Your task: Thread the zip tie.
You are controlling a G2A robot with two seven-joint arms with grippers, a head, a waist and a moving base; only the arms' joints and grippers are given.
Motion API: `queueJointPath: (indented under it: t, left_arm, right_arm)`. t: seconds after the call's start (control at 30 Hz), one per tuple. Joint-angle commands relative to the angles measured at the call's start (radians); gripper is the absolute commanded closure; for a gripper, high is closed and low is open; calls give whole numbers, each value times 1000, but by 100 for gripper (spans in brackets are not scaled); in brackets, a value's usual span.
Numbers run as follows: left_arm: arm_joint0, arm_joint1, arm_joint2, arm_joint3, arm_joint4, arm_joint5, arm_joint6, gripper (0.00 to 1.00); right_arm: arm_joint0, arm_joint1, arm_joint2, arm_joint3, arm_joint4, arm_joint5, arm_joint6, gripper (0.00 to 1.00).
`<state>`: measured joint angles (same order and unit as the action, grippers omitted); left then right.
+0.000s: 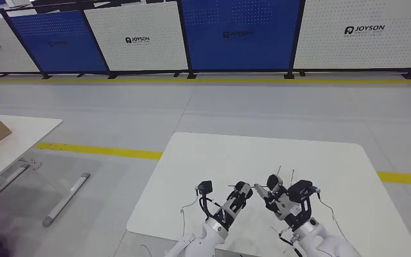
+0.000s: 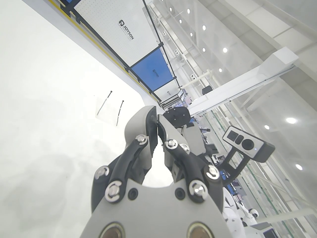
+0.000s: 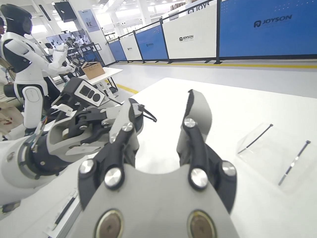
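Left tool (image 2: 156,115) is pinched tight on a black zip tie (image 3: 149,115), and a short bit of the tie pokes out past its fingertips toward the right tool (image 3: 160,99). Right tool's jaws stand wide apart. It sits just beside the left one, pretty much tip to tip, both above the near part of the white table (image 1: 308,151). A bit farther out on the table there's a spare zip tie (image 3: 257,134) and a second spare zip tie (image 3: 294,159). They're side by side but not touching, each lying flat on a clear sheet (image 3: 247,137).
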<state>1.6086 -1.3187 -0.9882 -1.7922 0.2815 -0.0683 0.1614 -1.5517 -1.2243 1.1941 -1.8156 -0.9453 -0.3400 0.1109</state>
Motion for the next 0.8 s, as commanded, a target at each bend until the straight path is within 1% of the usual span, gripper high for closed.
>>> queueJointPath:
  t: [0.0, 0.1, 0.13, 0.17, 0.23, 0.3, 0.33, 0.37, 0.4, 0.43, 0.47, 0.77]
  left_arm:
    - [0, 0, 0, 0, 0, 0, 0, 100]
    - [0, 0, 0, 0, 0, 0, 0, 100]
    - [0, 0, 0, 0, 0, 0, 0, 100]
    - [0, 0, 0, 0, 0, 0, 0, 100]
    - [0, 0, 0, 0, 0, 0, 0, 100]
    - [0, 0, 0, 0, 0, 0, 0, 100]
    - [0, 0, 0, 0, 0, 0, 0, 100]
    - [0, 0, 0, 0, 0, 0, 0, 100]
    - [0, 0, 0, 0, 0, 0, 0, 100]
    - [0, 0, 0, 0, 0, 0, 0, 100]
    - [0, 0, 0, 0, 0, 0, 0, 100]
    - [0, 0, 0, 0, 0, 0, 0, 100]
  right_arm:
    - [0, 4, -3, 6, 2, 0, -10, 0]
    - [-1, 9, -3, 13, 5, 0, -26, 0]
    - [-1, 10, -3, 14, 6, 0, -30, 8]
    - [-2, 12, -2, 15, 8, 0, -34, 25]
    - [-3, 15, -1, 16, 10, 0, -41, 51]
    - [-4, 19, -1, 16, 13, 0, -46, 60]
    - [-4, 20, -1, 16, 14, 0, -48, 63]
    - [-4, 21, -2, 16, 14, 0, -49, 76]
    - [-4, 23, -2, 16, 13, 0, -52, 86]
    - [-4, 25, -3, 15, 13, 0, -53, 94]
    - [-3, 26, -4, 16, 12, 0, -55, 99]
    - [1, 39, -12, 15, 5, 0, -63, 100]
